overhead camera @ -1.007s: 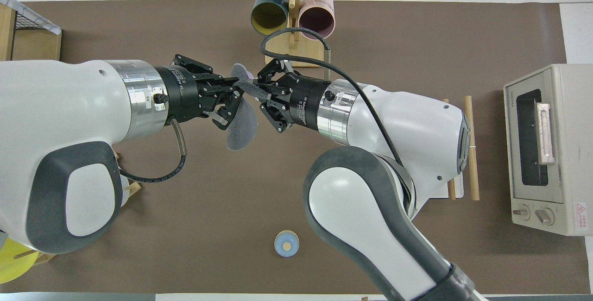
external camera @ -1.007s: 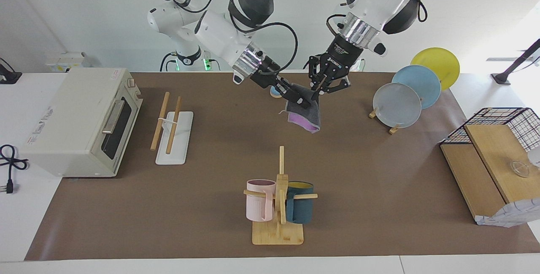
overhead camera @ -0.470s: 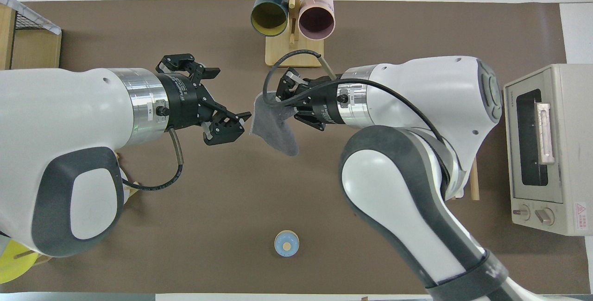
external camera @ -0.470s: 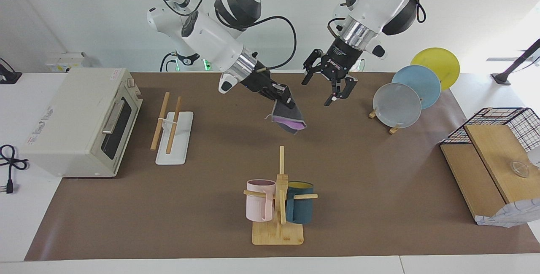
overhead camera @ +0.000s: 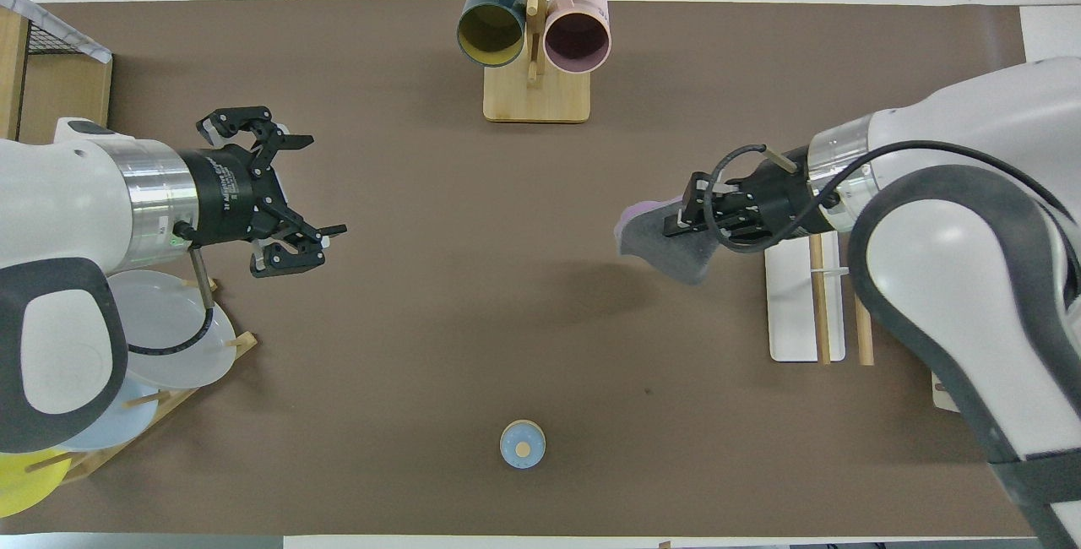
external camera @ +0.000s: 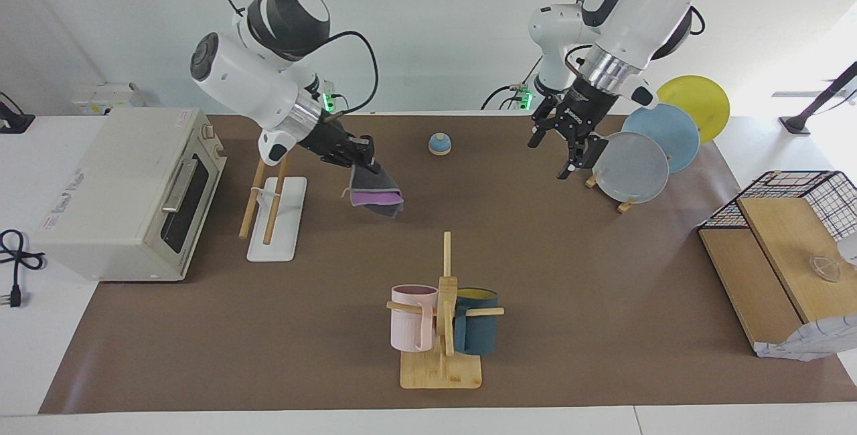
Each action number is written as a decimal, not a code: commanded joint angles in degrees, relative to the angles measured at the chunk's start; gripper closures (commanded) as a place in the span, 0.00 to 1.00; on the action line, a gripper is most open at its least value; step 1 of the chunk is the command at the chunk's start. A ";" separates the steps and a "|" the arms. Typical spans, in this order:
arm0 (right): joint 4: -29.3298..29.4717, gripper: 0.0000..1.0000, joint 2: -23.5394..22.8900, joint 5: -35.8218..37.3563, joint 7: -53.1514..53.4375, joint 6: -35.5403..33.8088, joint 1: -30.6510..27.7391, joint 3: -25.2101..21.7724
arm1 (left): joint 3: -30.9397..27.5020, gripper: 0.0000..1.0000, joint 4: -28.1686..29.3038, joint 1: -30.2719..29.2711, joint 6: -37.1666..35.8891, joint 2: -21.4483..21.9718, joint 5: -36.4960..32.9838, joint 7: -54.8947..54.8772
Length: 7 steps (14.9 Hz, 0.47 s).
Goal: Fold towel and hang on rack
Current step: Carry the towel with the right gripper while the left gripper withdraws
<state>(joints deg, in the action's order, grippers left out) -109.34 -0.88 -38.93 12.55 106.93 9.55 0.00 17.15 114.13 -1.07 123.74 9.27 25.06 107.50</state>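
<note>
The folded towel (external camera: 375, 193) (overhead camera: 667, 247), grey outside with a purple face showing, hangs in the air from my right gripper (external camera: 365, 159) (overhead camera: 682, 218), which is shut on its upper edge. It is over the mat beside the rack (external camera: 274, 207) (overhead camera: 806, 296), two light wooden rods on a white base in front of the toaster oven. My left gripper (external camera: 566, 150) (overhead camera: 300, 186) is open and holds nothing, raised over the mat next to the plate stand.
A toaster oven (external camera: 127, 194) (overhead camera: 988, 270) stands at the right arm's end. A mug tree (external camera: 442, 314) (overhead camera: 534, 34) with two mugs is at the table's middle, farther from the robots. Plates (external camera: 643, 154) (overhead camera: 169, 329) lean in a wooden stand. A small blue knob (external camera: 439, 144) (overhead camera: 522, 444) lies near the robots.
The left gripper let go of the towel, opened and drew back toward the plate stand. The right gripper carried the folded towel toward the rack.
</note>
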 commanded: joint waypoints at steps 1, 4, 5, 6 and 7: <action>-9.03 1.00 6.50 0.87 -3.74 -1.11 -5.75 0.79 | 0.25 0.00 2.06 -3.14 -2.19 2.16 0.34 -11.75; -15.44 1.00 9.66 0.87 -12.77 -1.90 -11.11 0.79 | 0.25 0.00 2.06 -7.09 -3.94 2.16 0.34 -26.15; -17.99 1.00 11.06 0.87 -15.94 -1.90 -12.78 0.79 | 0.25 0.00 1.97 -8.41 -4.56 2.07 0.34 -31.34; -19.06 1.00 11.60 1.05 -19.28 -2.17 -14.28 0.79 | 0.25 0.00 1.88 -9.38 -4.74 1.81 0.25 -36.26; -19.07 1.00 11.61 1.75 -23.32 -2.08 -14.99 0.70 | 0.25 0.00 1.88 -9.82 -4.74 1.46 0.25 -41.45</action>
<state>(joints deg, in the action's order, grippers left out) -125.03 7.74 -38.53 -4.59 104.67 -3.15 -0.01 16.99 114.64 -9.03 120.14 9.56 25.06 75.14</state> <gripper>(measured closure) 0.978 0.000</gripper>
